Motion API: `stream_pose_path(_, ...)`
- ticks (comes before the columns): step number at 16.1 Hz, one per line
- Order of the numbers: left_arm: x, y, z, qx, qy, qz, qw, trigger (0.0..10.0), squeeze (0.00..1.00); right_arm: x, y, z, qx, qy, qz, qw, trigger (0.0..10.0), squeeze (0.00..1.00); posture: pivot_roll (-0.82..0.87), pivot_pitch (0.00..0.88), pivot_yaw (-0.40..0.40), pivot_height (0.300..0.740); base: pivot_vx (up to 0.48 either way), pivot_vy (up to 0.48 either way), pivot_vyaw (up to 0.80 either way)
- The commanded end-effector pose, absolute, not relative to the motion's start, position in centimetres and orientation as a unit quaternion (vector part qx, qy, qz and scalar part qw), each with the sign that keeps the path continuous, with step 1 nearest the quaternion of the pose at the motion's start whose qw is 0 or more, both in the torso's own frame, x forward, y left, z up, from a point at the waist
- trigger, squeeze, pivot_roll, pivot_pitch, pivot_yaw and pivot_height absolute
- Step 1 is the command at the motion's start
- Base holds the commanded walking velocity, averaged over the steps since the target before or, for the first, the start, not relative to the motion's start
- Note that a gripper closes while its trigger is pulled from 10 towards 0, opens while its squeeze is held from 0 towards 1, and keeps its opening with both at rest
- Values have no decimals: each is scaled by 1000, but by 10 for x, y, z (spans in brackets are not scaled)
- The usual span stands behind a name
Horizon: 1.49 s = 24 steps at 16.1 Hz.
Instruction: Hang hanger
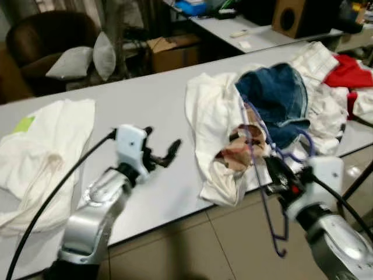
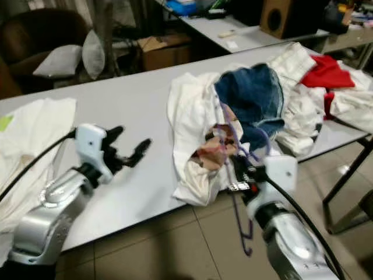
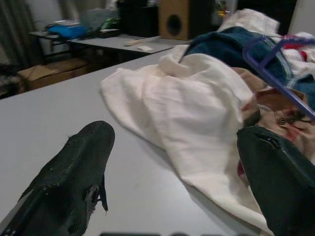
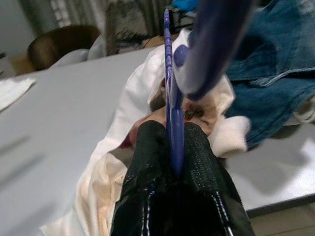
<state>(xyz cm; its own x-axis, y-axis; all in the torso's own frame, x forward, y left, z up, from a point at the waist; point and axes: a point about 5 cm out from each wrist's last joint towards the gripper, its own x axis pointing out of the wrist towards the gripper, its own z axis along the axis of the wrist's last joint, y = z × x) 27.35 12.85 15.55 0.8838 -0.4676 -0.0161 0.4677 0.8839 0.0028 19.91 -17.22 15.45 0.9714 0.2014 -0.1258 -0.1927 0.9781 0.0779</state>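
Observation:
A purple plastic hanger [image 1: 269, 224] hangs over the table's front edge, one shoulder end pointing down over the floor and its upper part held up in front of a pile of clothes. My right gripper [image 1: 278, 175] is shut on the hanger's bar [image 4: 170, 98], with black fingers [image 4: 147, 157] pressed on both sides of it. The pile holds a white garment [image 1: 213, 116], a patterned cloth and blue jeans [image 1: 280, 96]. My left gripper [image 1: 162, 144] hovers open over bare tabletop to the left of the white garment [image 3: 197, 108], holding nothing.
A long grey table [image 1: 145, 99] carries another white shirt [image 1: 41, 146] at the left and red cloth [image 1: 349, 73] at the far right. Behind it stand a brown armchair [image 1: 46, 35], a cardboard box [image 1: 175, 49] and a speaker [image 1: 291, 17]. Tiled floor lies below the front edge.

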Motion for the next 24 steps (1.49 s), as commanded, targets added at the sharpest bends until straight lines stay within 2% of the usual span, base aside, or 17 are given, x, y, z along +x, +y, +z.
stream_pose_path(1,273,133,152,5,17,-223,975,10000,839,201,-168,165,32,39,120,992,10000,0,-115,0,75,740,0,-480,0)
stream_pose_path(2,273,131,152,-12,11,-218,976,10000,827,200,-169,166,31,37,123,991,10000,0,-117,0,76,740,0,0,0)
stream_pose_path(3,274,131,147,-13,32,-218,975,10000,965,198,-170,167,21,38,126,991,10000,0,-125,0,82,740,0,0,0)
stream_pose_path(4,273,129,147,-28,27,-233,972,10000,1000,197,-172,167,20,38,126,991,10000,0,-129,0,84,740,0,0,0)
stream_pose_path(6,273,124,149,-53,17,-252,966,10000,1000,191,-177,170,28,35,120,992,10000,0,-135,0,88,740,0,0,0)
stream_pose_path(8,277,120,142,-35,30,-269,962,10000,1000,187,-184,172,18,35,112,993,10000,0,-147,0,95,740,0,0,0)
stream_pose_path(12,299,94,144,-16,17,-349,937,10000,1000,184,-215,172,-9,40,24,999,10000,0,-179,0,105,740,0,0,0)
stream_pose_path(13,305,90,144,-4,19,-361,932,10000,1000,182,-215,171,-13,51,36,998,10000,0,-189,0,116,740,0,0,0)
stream_pose_path(14,310,90,144,0,21,-357,934,10000,1000,178,-213,168,-28,71,63,995,10000,0,-208,0,134,740,0,0,0)
stream_pose_path(16,310,106,139,-3,36,-297,954,10000,1000,172,-217,170,-26,71,55,996,10000,0,-215,0,139,740,0,0,0)
stream_pose_path(18,301,114,137,-8,30,-288,957,10000,878,174,-213,173,-33,63,60,996,10000,0,-208,0,127,740,0,0,0)
stream_pose_path(20,286,120,138,-16,16,-264,964,10000,875,183,-202,174,-54,53,70,995,10000,0,-180,0,94,740,0,0,0)
stream_pose_path(24,281,121,139,-24,12,-223,974,10000,875,198,-195,178,-26,24,78,996,10000,0,-158,0,65,740,0,-391,0)
